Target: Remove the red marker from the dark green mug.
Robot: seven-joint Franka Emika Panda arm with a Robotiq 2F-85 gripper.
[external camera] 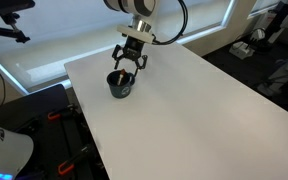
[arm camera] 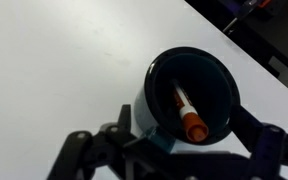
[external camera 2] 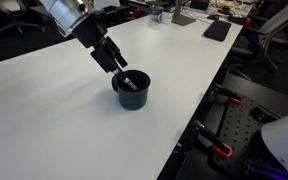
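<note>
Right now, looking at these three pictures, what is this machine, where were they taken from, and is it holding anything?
It is a robot arm with two jaws at its end for gripping. Two pictures come from cameras set up around the white table; the third looks down from the arm's wrist. On the table stands a dark green mug, and a red marker leans inside it. The jaws hang open over the mug, holding nothing.
</note>
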